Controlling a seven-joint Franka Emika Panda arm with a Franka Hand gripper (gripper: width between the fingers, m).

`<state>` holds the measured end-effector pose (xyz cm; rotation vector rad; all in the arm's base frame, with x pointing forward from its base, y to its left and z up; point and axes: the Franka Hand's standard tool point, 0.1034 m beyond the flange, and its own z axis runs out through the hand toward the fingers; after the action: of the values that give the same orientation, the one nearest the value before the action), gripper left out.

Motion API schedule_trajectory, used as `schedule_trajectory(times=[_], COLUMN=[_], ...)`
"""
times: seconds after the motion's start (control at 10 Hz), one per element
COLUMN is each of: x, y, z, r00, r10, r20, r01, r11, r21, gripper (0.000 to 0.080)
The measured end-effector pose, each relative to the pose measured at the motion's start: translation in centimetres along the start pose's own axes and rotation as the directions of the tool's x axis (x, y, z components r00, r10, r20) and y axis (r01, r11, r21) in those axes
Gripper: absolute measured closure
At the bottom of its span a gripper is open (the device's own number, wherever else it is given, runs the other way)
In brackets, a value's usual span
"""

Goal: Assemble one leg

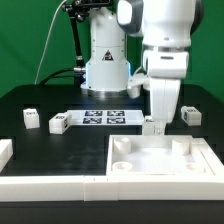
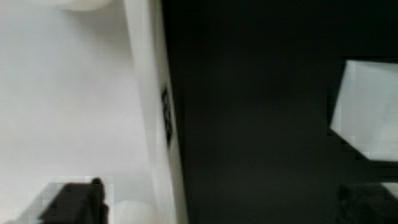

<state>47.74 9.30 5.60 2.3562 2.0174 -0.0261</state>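
The large white tray-like piece (image 1: 160, 158) lies at the front, towards the exterior view's right. My gripper (image 1: 155, 122) hangs low over its far edge. In the wrist view my gripper (image 2: 217, 205) is open and holds nothing. One dark finger (image 2: 71, 202) is over the tray piece (image 2: 63, 100) and the other is over the black table, so the tray's edge wall runs between them. Three legs stand on the table: two (image 1: 30, 118) (image 1: 60, 123) at the exterior view's left and one (image 1: 188, 115) at its right. A blurred white block (image 2: 370, 108) in the wrist view looks like a leg.
The marker board (image 1: 105, 117) lies in front of the robot base (image 1: 105, 70). A long white border bar (image 1: 60, 187) runs along the front edge. Another white piece (image 1: 5, 152) sits at the exterior view's far left.
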Motion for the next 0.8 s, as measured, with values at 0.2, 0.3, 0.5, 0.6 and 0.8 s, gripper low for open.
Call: schedule_trajectory(times=[0.2, 0.3, 0.5, 0.6, 0.8], x=[-0.1, -0.1, -0.1, 0.0, 0.4], y=[-0.2, -0.3, -0.3, -0.5, -2.8], z=[0.0, 0.0, 0.0, 0.0, 0.0], r00=[0.999, 0.999, 0.976, 0.944, 0.770], r10=[0.034, 0.043, 0.220, 0.331, 0.638], r20=[0.003, 0.003, 0.000, -0.004, -0.019], r01=[-0.034, -0.043, -0.220, -0.331, -0.638], r11=[0.999, 0.999, 0.975, 0.944, 0.770], r21=[0.004, 0.005, 0.009, 0.007, 0.023], gripper=[0.0151, 0.0151, 0.0151, 0.0151, 0.0151])
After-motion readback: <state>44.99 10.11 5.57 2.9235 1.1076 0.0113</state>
